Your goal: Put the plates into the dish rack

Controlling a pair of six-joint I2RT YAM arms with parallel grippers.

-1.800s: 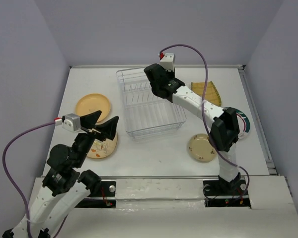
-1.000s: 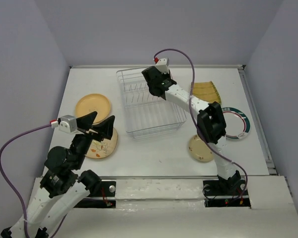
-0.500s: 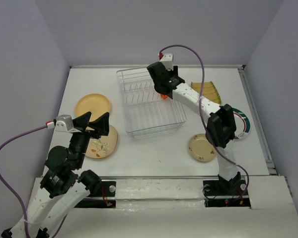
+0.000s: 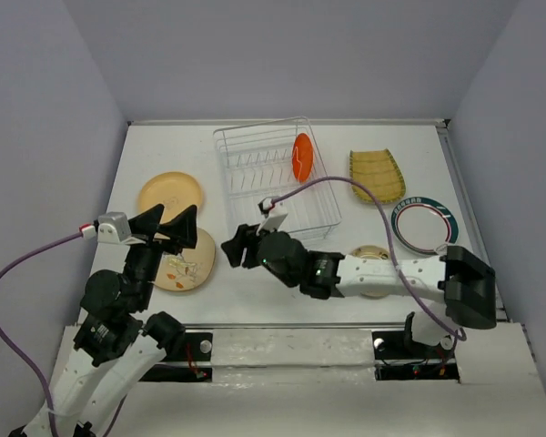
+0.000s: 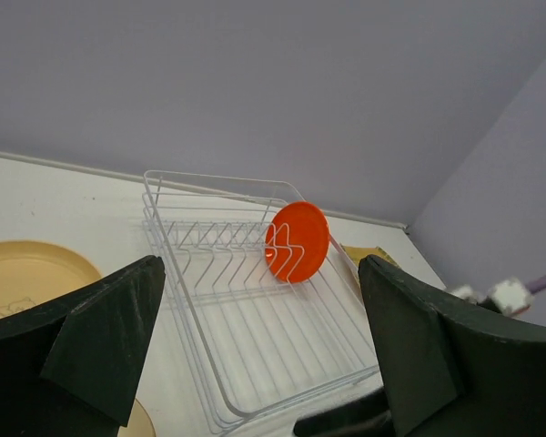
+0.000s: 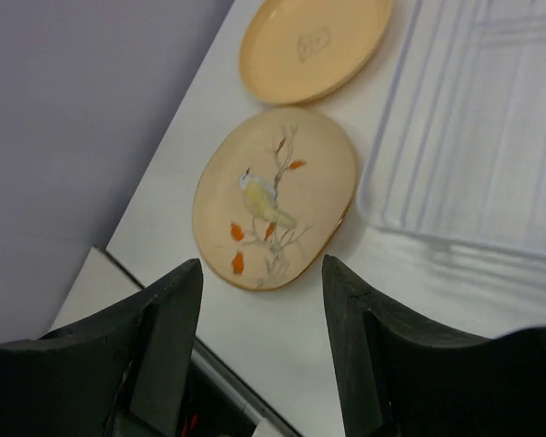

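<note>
One plate is in. The orange plate (image 4: 302, 157) stands up between the wires at the far right side of the rack (image 4: 255, 196). Five plates lie flat on the desk (image 4: 155, 150). I think the job has only just begun, and the step now is going for the next plate.

That next one looks like the bird plate (image 4: 189, 266). It lies left of the rack, just beside the tan plate (image 4: 170, 194). The right arm (image 4: 382, 273) stretches low across the front of the desk, from its base on the right over to the left. The right pincer (image 4: 239, 248) is partly open and holds nothing. Its camera looks right down at the bird plate.

The left arm (image 4: 118, 309) is bent up over the same plate. The left pincer (image 4: 166, 221) is spread wide with nothing in it, and it points at the rack.

The plate lies flat, so I think a finger must slip under its rim to lift it. Both arms are near the same spot, so they could bump.

The ribbed plate (image 4: 376, 175) and the green-ring plate (image 4: 425, 225) wait on the right. One more cream plate (image 4: 371, 251) peeks out from under the right arm.
</note>
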